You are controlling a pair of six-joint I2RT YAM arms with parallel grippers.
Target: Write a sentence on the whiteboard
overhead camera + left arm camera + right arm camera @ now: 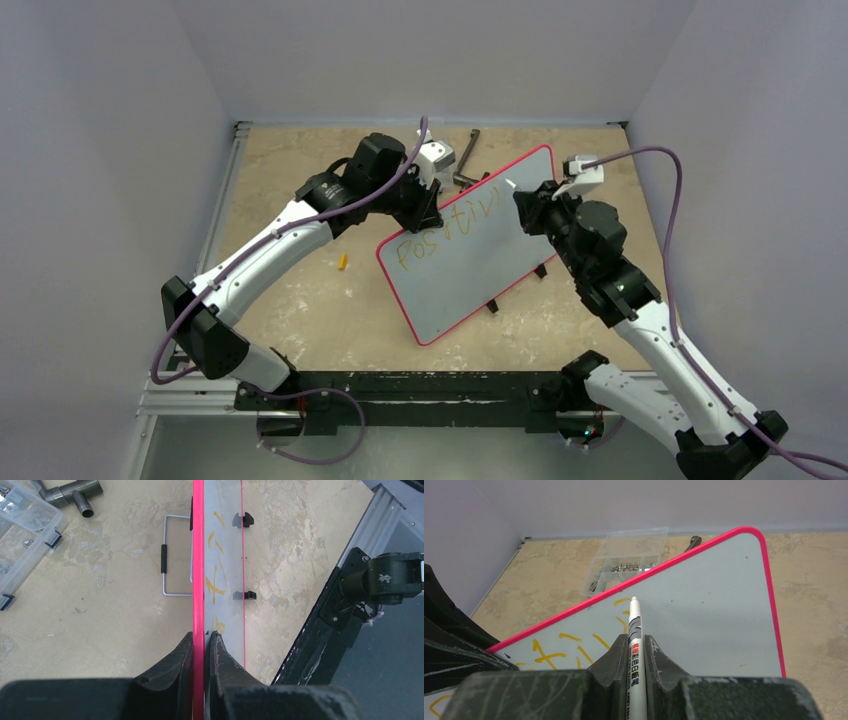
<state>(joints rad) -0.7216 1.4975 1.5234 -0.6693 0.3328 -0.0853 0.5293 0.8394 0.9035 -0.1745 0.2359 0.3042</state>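
The left pincer [202, 640] was pressed together on the pink-framed edge of the whiteboard [227, 555], one finger on each face. From that pincer the board ran straight ahead, seen edge-on, with its two small black feet [243, 520] sticking out on the right side. The sentence [214, 585] showed as orange-yellow strokes on the board face just beyond the fingertips. To the left of the pincer and further out, a bent wire handle [172, 555] lay on the worktop [100, 610] against the frame. A clear plastic parts box [22, 525] and a grey pipe fitting [72, 492] sat far off to the left.

The right pincer [635, 642] was pinching a white marker [634, 625], with the barrel between its fingers and the tip pointing forward and up. The tip sat at the last yellow stroke near the board's upper frame. Whether it touched the surface I could not tell. The earlier letters lay to the left of and below this pincer, and bare board stretched away to its right.

From above, the whiteboard [480, 270] stood slanted between the two pincers. The left pincer [428, 205] was at its upper left edge and the right pincer [525, 205] over its upper right part. The lettering [450, 235] began "Positi" and ran on towards the marker. A small yellow object [342, 263] lay on the worktop below and left of the left pincer.
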